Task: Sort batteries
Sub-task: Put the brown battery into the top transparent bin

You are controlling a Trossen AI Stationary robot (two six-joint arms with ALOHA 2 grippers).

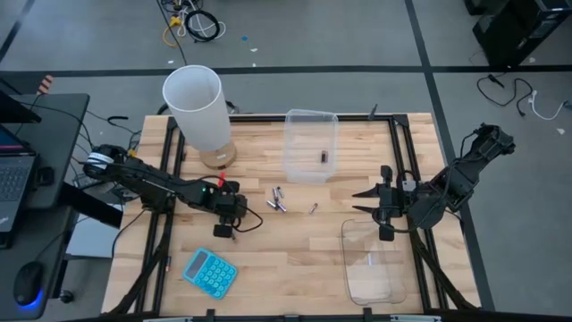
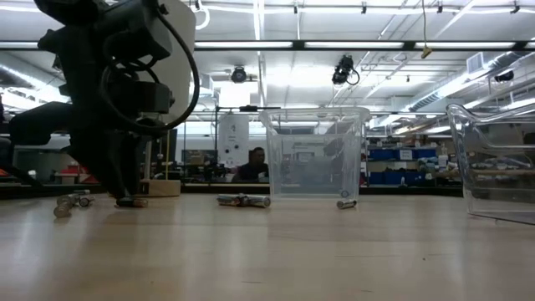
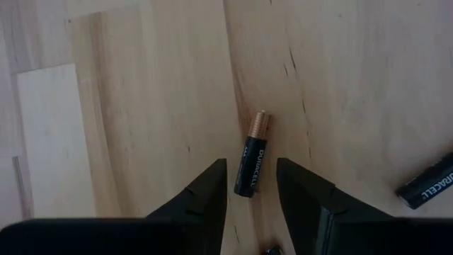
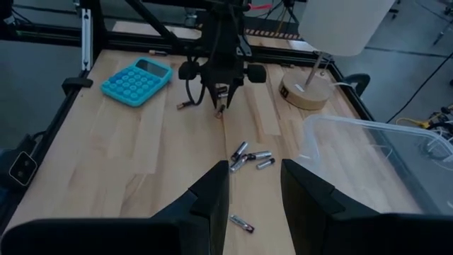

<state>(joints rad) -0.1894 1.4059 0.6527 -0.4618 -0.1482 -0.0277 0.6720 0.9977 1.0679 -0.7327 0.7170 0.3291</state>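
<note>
Sorting barely begun: one battery [image 1: 323, 157] lies in my far tub [image 1: 310, 121], while my left jaws [image 3: 251, 188] stand open around a dark cell [image 3: 253, 161] on the surface [image 1: 295, 250], right jaws [image 4: 255, 185] open, a cluster [image 1: 278, 199] unsorted.

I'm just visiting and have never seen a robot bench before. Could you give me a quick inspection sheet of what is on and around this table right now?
Surface: pale wooden table in a black frame.
Job's things: small cylindrical batteries; a cluster mid-table, one alone, one dark cell inside the far clear plastic tub; a black and copper battery between the left jaws.
Clutter: turquoise calculator; white-shaded lamp; second clear tub.
Grippers: left gripper low over the table, jaws open astride that battery; right gripper waiting near the second tub, jaws open.
Cables: loose ones on the floor.
Surroundings: laptop and mouse on a side desk; a person behind.
</note>
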